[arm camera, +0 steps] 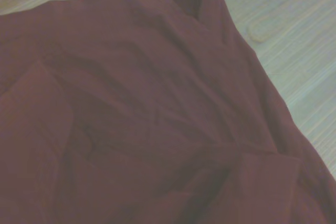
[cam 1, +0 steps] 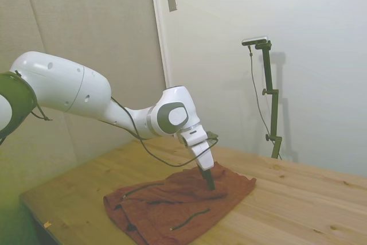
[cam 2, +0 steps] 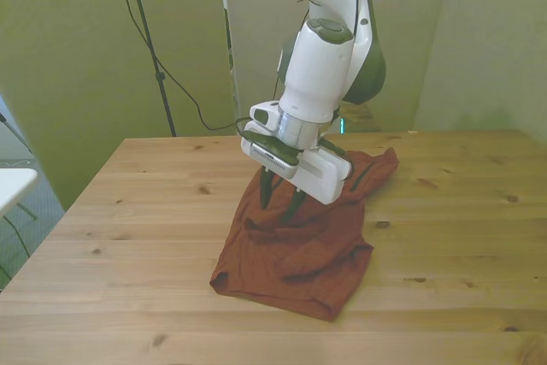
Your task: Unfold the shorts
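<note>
I have the claw (cam 2: 281,201) down on the shorts (cam 2: 295,250), its two dark fingers spread apart in the front view with their tips at or just into the cloth; they stand parted and I see nothing gripped between them, though whether a pinch of fabric sits at the tips I cannot tell. The shorts lie on the bench (cam 2: 128,237) in a rumpled heap, roughly mid-bench, with one end trailing toward the far edge on the front view's right and the broader, folded bulk spread toward the camera. In the side view the claw (cam 1: 209,181) meets the shorts (cam 1: 172,207) near their far edge, so most of the fabric (dark zipper lines included) lies on the near side of the fingers. The wrist view shows only creased red cloth (arm camera: 147,119) with bare wood beyond two edges, which confirms the claw is over the garment and close to its border. The relation that governs the next move, in my judgement: the long axis of the heap runs from the far right corner toward the near left of the front view, and the claw sits near its far third. The fold would therefore open by gripping here and drawing away from the bulk.
</note>
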You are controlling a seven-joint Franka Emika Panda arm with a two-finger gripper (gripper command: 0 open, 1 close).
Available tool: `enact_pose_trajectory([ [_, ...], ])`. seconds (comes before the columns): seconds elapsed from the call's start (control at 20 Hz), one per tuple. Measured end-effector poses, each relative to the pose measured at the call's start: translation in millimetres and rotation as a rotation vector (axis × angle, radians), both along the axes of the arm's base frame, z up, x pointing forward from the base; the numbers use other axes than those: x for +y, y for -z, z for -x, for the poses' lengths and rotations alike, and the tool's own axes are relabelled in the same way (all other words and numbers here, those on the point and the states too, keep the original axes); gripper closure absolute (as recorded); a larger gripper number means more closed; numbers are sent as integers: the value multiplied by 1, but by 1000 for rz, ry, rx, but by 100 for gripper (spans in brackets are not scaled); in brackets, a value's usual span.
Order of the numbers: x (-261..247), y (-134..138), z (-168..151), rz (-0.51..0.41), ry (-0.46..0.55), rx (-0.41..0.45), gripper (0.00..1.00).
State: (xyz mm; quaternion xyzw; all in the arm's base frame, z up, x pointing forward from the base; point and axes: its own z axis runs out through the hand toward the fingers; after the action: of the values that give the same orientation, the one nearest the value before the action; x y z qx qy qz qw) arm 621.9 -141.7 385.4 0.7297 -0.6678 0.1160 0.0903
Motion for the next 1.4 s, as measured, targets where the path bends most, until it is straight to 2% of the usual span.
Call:
enact_pose_trajectory([
  [0.65, -3, -1, 0, -2, -8, -2, 100],
  [0.8, -2, -10, -3, 1, -35, -33, 100],
  [1.0, 24, -39, -14, -44, -127, -87, 100],
  [1.15, 61, -60, -27, -47, -222, -120, 100],
  [1.4, 133, -71, -39, -11, -369, -134, 100],
])
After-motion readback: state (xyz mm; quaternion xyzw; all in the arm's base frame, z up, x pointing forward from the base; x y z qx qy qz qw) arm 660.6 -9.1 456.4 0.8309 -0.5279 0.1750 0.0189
